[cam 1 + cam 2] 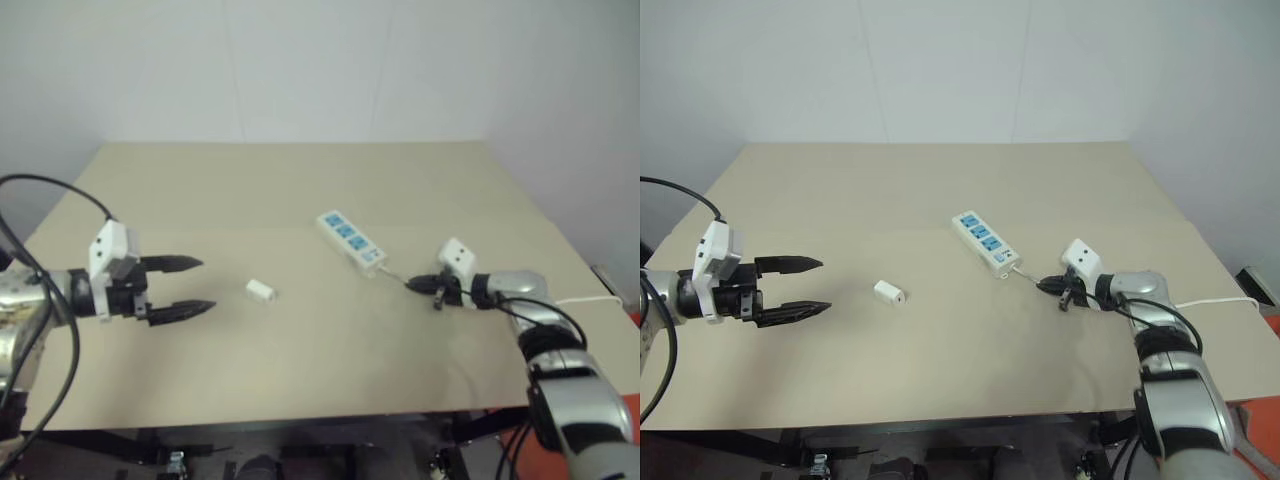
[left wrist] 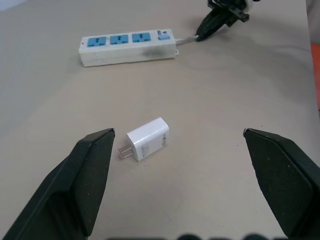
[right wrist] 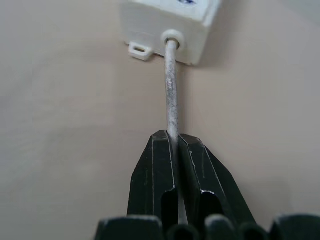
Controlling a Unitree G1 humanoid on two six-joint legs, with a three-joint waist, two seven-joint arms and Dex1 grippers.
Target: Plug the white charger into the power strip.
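The small white boxy plastic charger [image 2: 148,138] lies on the tabletop [image 1: 300,180], prongs sideways, just ahead of the wide-open, empty left pincer [image 1: 178,286]. The right pincer [image 3: 176,150] pinches the long white power strip's [image 1: 350,240] thin cord [image 3: 171,90].

No legible txt anywhere.

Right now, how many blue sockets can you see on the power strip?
3, in one row along the top of the power strip: one near its free end, one in the middle, one nearest the cord end, next to a small blue switch. None looks hidden.
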